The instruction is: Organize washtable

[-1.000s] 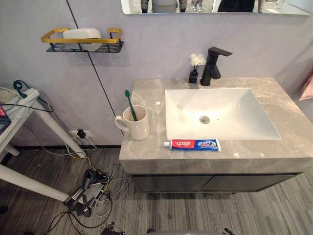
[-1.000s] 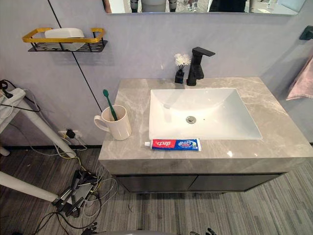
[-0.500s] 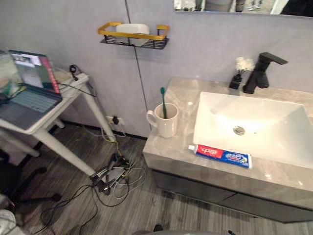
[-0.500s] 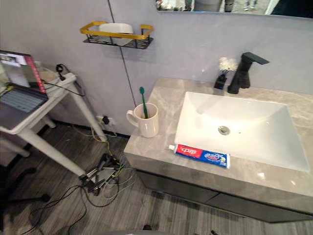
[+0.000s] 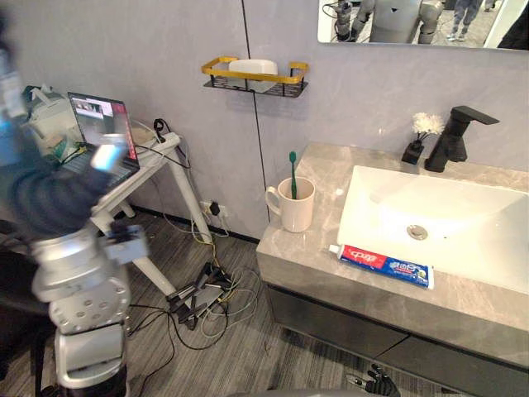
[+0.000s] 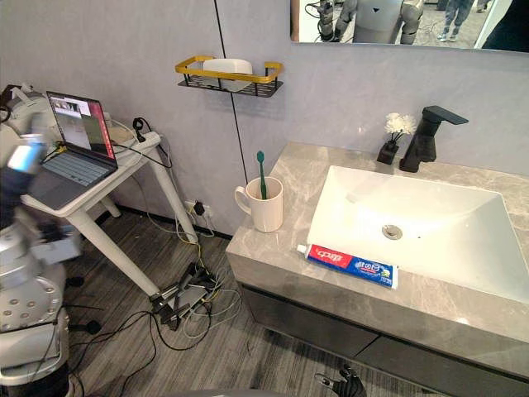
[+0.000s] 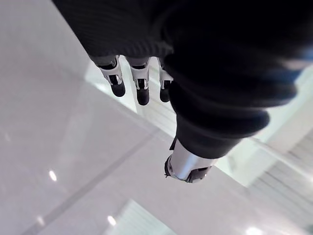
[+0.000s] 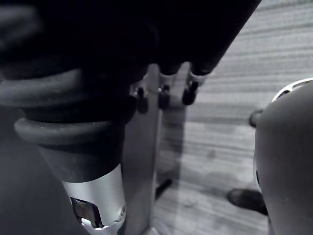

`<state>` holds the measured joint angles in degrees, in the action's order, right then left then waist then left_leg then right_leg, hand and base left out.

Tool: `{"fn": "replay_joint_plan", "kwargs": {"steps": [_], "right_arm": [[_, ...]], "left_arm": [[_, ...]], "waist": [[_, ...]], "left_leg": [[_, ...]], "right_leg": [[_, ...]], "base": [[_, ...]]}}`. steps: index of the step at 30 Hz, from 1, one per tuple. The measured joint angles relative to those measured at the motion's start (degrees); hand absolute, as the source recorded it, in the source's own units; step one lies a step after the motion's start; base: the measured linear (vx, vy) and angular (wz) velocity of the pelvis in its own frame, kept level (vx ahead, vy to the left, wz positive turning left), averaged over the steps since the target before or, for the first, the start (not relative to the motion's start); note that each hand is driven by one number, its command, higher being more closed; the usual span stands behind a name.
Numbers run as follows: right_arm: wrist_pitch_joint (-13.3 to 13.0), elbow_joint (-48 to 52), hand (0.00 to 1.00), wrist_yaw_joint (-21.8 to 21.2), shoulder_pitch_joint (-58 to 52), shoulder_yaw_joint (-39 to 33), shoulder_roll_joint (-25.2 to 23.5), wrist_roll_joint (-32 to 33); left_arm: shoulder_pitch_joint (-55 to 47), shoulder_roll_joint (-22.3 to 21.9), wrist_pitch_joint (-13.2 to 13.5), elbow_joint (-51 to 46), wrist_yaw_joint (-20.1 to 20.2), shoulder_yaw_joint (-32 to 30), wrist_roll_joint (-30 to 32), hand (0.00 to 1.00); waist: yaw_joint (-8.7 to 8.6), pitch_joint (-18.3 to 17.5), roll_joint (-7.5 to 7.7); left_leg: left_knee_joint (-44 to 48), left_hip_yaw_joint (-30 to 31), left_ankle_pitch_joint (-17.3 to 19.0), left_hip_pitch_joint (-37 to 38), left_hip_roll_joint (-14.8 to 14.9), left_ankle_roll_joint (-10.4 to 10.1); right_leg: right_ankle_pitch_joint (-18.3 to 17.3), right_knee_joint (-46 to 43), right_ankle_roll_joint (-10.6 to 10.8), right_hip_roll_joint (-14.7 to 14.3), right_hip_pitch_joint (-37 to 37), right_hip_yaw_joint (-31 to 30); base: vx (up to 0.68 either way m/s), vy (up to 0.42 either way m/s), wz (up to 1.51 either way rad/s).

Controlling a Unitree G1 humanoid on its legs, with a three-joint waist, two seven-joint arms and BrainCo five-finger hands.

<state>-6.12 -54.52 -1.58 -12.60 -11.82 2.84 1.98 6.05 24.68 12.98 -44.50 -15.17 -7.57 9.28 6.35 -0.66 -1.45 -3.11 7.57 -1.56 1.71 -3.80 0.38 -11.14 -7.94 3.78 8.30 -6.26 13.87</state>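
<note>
One red-and-blue toothpaste tube (image 5: 382, 265) lies on the marble washtable (image 5: 307, 252) at the front edge of the sink (image 5: 463, 207), well to the right of the raised left hand (image 5: 33, 186). A cream mug (image 5: 294, 207) holding a green toothbrush (image 5: 293, 169) stands nearer that hand. In the left wrist view, its fingers (image 7: 141, 87) are loosely extended and empty. In the right wrist view, the right hand (image 8: 164, 95) hangs relaxed and empty over the grey floor (image 8: 244, 58).

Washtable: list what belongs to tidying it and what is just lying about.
Belongs to the job: toothpaste tube; mug; green toothbrush standing in the mug.

Just lying about: laptop; cable tangle on the floor; flower vase; faucet.
</note>
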Motion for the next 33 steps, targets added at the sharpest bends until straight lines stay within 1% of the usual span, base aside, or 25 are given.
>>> {"fn": "replay_joint_plan", "kwargs": {"steps": [1, 2, 4, 5, 6, 7, 9, 10, 12, 14, 16, 17, 18, 20, 21, 22, 23, 25, 31, 32, 33], "right_arm": [[0.0, -0.4, 0.00, -0.1, 0.1, 0.0, 0.0, 0.2], [0.0, -0.9, 0.00, -0.3, 0.7, 0.0, 0.0, 0.3], [0.0, -2.4, 0.00, -1.1, 1.5, -0.2, 0.1, 0.8], [0.0, -3.2, 0.00, -1.2, 1.8, -0.3, 0.1, 1.2], [0.0, -4.0, 0.00, -1.2, 2.5, -0.5, 0.1, 2.1], [0.0, -4.7, 0.00, -1.2, 2.8, -0.7, 0.1, 2.2], [0.1, -6.0, 0.00, -1.3, 3.5, -0.7, 0.3, 2.6], [0.1, -6.7, 0.00, -1.4, 3.8, -0.7, 0.5, 2.6], [0.2, -7.5, 0.00, -1.7, 4.6, -0.7, 0.9, 2.6], [0.2, -8.9, 0.00, -2.1, 5.5, -0.7, 1.2, 2.7], [0.3, -9.4, 0.00, -2.1, 6.1, -0.6, 1.4, 3.0], [0.3, -9.7, 0.00, -2.1, 6.2, -0.6, 1.6, 3.3], [0.3, -9.7, 0.00, -2.1, 6.3, -0.6, 1.6, 3.5], [0.4, -9.7, 0.00, -2.1, 6.8, -0.4, 2.2, 4.5], [0.4, -9.7, 0.00, -2.1, 6.8, -0.3, 2.4, 4.6], [0.4, -9.7, 0.00, -2.1, 7.0, 0.0, 2.7, 4.6], [0.4, -9.7, 0.00, -2.1, 7.3, 0.3, 3.0, 4.7], [0.5, -9.7, 0.00, -2.1, 7.7, 1.1, 3.3, 4.7], [0.4, -9.6, 0.00, -2.1, 8.2, 2.4, 3.5, 4.6], [0.4, -9.4, 0.00, -2.1, 8.5, 2.7, 3.5, 4.7], [0.4, -9.4, 0.00, -2.1, 8.4, 2.8, 3.5, 4.7]], "left_arm": [[0.8, 0.7, 0.6, 0.0, 1.1, 2.0, -0.6, 0.00], [2.4, 1.4, 1.7, 0.4, 2.8, 5.7, -2.3, 0.00], [5.0, 1.5, 2.8, 3.2, 5.7, 10.6, -4.7, 0.00], [6.4, 1.5, 2.7, 5.4, 7.5, 13.4, -5.6, 0.00], [7.2, 1.5, 2.6, 7.6, 8.9, 16.0, -6.4, 0.00], [7.5, 1.4, 2.6, 8.8, 9.4, 17.5, -6.4, 0.00], [9.1, 1.0, 2.3, 12.9, 11.5, 23.5, -6.4, 0.00], [10.0, 0.1, 2.2, 15.1, 12.7, 26.7, -6.5, 0.00], [11.6, -1.1, 1.9, 18.5, 13.5, 30.3, -6.5, 0.00], [12.3, -2.4, 1.1, 22.1, 15.2, 34.0, -6.5, 0.00], [13.4, -3.5, 0.2, 25.6, 17.4, 37.5, -7.2, 0.00], [13.5, -4.2, -0.4, 27.4, 18.6, 38.7, -8.1, 0.00], [13.5, -4.5, -0.5, 28.5, 19.0, 39.3, -8.7, 0.00], [14.5, -5.2, -1.5, 33.7, 20.6, 41.6, -9.6, 0.00], [15.1, -5.2, -1.9, 36.3, 21.4, 42.5, -9.8, 0.00], [15.3, -5.1, -2.7, 38.5, 21.7, 43.1, -9.9, 0.00], [15.3, -5.2, -3.2, 39.9, 22.2, 43.1, -10.1, 0.00], [15.3, -5.2, -3.6, 41.7, 22.5, 43.1, -10.9, 0.00], [15.3, -5.1, -4.4, 46.8, 22.3, 42.8, -10.7, 0.00], [15.3, -5.2, -4.4, 47.3, 22.1, 42.6, -10.4, 0.00], [15.3, -5.3, -4.4, 47.4, 21.9, 42.6, -9.9, 0.00]], "waist": [[-0.19, -0.3, 0.04], [-0.97, -0.4, 0.03], [-1.35, -0.5, 0.11], [-1.67, -0.6, 0.14], [-2.44, -0.7, 0.10], [-2.50, -0.7, 0.08], [-2.80, -0.7, 0.07], [-3.00, -0.7, 0.04], [-3.09, -0.7, 0.00], [-4.17, -0.7, -0.12], [-4.67, -0.8, -0.34], [-5.48, -0.8, -0.56], [-5.57, -0.8, -0.70], [-5.72, -0.2, -1.28], [-5.83, 0.1, -1.33], [-6.08, 0.3, -1.50], [-6.70, 0.7, -1.86], [-7.23, 1.0, -2.16], [-8.19, 1.7, -1.64], [-8.76, 2.3, -1.81], [-8.81, 2.8, -1.57]], "left_leg": [[-0.1, -0.2, 0.0, -0.1, 0.0, 0.0], [-0.1, -0.4, 0.0, -0.1, 0.0, 0.0], [-0.1, -1.0, -0.1, 0.2, 0.1, -0.1], [0.0, -1.5, -0.1, 0.4, 0.2, -0.1], [0.0, -1.5, -0.1, 0.7, 0.2, -0.1], [0.0, -1.6, -0.2, 0.8, 0.3, -0.1], [0.0, -2.0, -0.1, 0.9, 0.4, -0.1], [0.0, -2.1, -0.1, 0.8, 0.6, -0.1], [0.0, -2.1, -0.1, 0.6, 0.7, -0.1], [0.2, -2.1, -0.1, 0.2, 0.8, -0.1], [0.2, -2.1, -0.1, 0.2, 0.9, -0.1], [0.2, -2.1, -0.1, 0.2, 0.8, -0.1], [0.2, -2.2, -0.1, 0.2, 0.8, -0.1], [0.1, -2.4, -0.1, 0.8, 0.9, -0.1], [0.1, -2.5, -0.1, 1.0, 0.9, -0.1], [0.1, -2.6, -0.1, 1.0, 1.0, -0.1], [0.1, -2.9, -0.1, 1.0, 1.0, -0.1], [0.0, -3.0, -0.1, 1.0, 1.1, -0.1], [-0.7, -3.8, -0.1, 1.2, 1.6, -0.1], [-0.7, -3.8, -0.1, 1.4, 1.7, -0.1], [-0.8, -3.9, -0.1, 1.5, 1.7, -0.1]], "right_leg": [[-0.1, -0.1, 0.1, -0.1, 0.4, -0.2], [-0.1, -0.1, 0.1, -0.1, 0.5, -0.5], [-0.1, -0.2, 0.1, -0.2, 0.5, -1.3], [-0.1, -0.1, 0.1, -0.3, 0.5, -1.7], [-0.1, -0.1, 0.1, -0.3, 0.6, -1.8], [-0.1, -0.1, 0.1, -0.3, 0.6, -1.9], [0.0, 0.0, 0.1, -0.4, 0.7, -2.5], [0.1, 0.1, 0.0, -0.4, 0.9, -2.8], [0.2, 0.1, -0.1, -0.5, 1.2, -2.9], [0.3, 0.2, -0.2, -0.6, 1.4, -2.9], [0.5, 0.4, -0.3, -0.8, 1.4, -3.1], [0.6, 0.6, -0.3, -0.8, 1.4, -3.1], [0.6, 0.6, -0.3, -0.8, 1.4, -3.2], [1.4, 1.9, -0.2, -1.3, 0.8, -3.3], [1.7, 2.5, -0.3, -1.3, 0.4, -3.4], [2.0, 2.8, -0.2, -1.3, 0.3, -3.5], [2.3, 3.3, -0.2, -1.4, 0.1, -3.6], [2.6, 3.9, 0.0, -1.5, 0.1, -3.7], [3.5, 5.5, -0.2, -2.1, -0.1, -4.5], [3.7, 6.1, -0.2, -2.2, -0.5, -4.5], [3.8, 6.1, -0.2, -2.2, -0.5, -4.5]], "base": [[0.00, -0.002, -0.12], [0.01, -0.001, -0.11], [0.00, 0.005, -0.18], [0.00, -0.003, -0.17], [0.02, -0.004, -0.10], [0.03, -0.003, -0.08], [0.02, 0.000, -0.12], [0.00, -0.002, -0.08], [-0.01, -0.006, -0.05], [0.00, -0.005, -0.02], [0.00, -0.007, -0.04], [0.00, 0.000, 0.00], [-0.01, -0.011, -0.05], [-0.02, -0.009, -0.07], [-0.03, 0.006, -0.07], [-0.03, 0.012, -0.09], [-0.04, 0.008, -0.09], [-0.03, 0.000, -0.08], [0.00, -0.011, -0.09], [0.00, 0.000, 0.00], [0.01, -0.020, -0.04]]}}
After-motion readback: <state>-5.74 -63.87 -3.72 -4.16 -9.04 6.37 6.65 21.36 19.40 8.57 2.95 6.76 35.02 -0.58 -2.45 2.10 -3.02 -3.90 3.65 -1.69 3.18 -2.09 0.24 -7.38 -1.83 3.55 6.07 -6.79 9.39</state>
